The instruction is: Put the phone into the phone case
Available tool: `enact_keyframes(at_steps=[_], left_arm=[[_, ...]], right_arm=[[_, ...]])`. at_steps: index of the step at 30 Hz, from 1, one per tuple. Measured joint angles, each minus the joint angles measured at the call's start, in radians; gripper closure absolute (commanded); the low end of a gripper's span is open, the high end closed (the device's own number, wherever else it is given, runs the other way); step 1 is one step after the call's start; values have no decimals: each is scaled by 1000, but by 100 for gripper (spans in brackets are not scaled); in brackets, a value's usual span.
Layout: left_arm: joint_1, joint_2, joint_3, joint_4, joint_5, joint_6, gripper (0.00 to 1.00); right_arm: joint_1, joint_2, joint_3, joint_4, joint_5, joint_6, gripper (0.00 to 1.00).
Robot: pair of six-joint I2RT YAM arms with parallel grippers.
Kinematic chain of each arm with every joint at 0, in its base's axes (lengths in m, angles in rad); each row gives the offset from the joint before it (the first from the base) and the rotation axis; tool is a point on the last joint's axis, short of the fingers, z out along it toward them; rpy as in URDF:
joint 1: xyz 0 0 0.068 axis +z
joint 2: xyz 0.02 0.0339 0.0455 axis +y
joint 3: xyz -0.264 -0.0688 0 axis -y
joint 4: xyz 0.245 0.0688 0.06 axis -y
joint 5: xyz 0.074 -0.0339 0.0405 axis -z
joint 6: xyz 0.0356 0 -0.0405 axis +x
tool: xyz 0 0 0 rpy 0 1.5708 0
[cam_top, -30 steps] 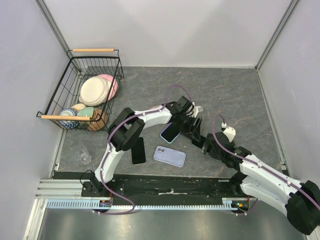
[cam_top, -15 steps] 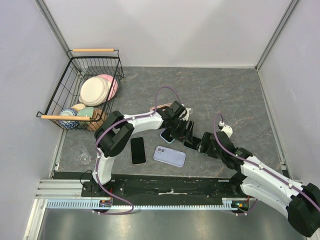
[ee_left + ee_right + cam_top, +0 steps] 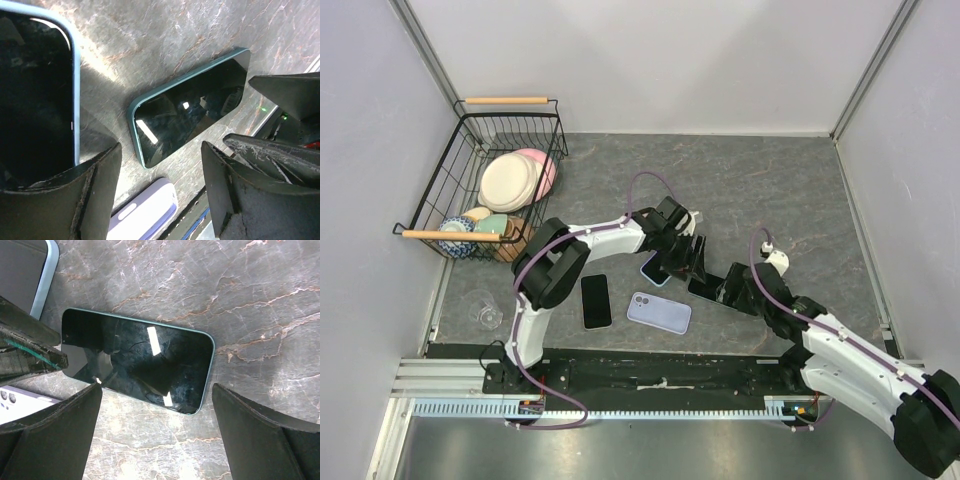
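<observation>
On the table (image 3: 770,180) | teal phone (image 3: 137,360) flat | left claw (image 3: 160,150), right claw (image 3: 157,390) both spread | basket (image 3: 510,116) seen only overhead

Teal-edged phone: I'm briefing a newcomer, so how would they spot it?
On the grey table, find where both arms' jaws meet. The teal-edged phone lies flat between them, screen up. No other phone has its dark teal rim.

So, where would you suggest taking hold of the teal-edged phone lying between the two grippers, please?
By its two long edges near mid-length, coming straight down from above: the teal-edged phone lies flat, screen up, with bare table along both long sides. The open right gripper hovers over it.
</observation>
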Motion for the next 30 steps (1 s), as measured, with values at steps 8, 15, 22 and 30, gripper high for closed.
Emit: enact_keyframes(at_steps=[8, 15, 22, 30], left_arm=[[4, 38, 16, 47, 91, -57, 33], [33, 23, -82, 214, 140, -139, 40], [27, 5, -183, 362, 181, -209, 68], [18, -29, -193, 472, 256, -264, 98]], right_arm=[[-18, -21, -48, 66, -66, -1, 2], [-42, -39, -76, 132, -103, -27, 2], [-45, -103, -105, 142, -193, -36, 2], [-47, -137, -114, 139, -242, -50, 2]])
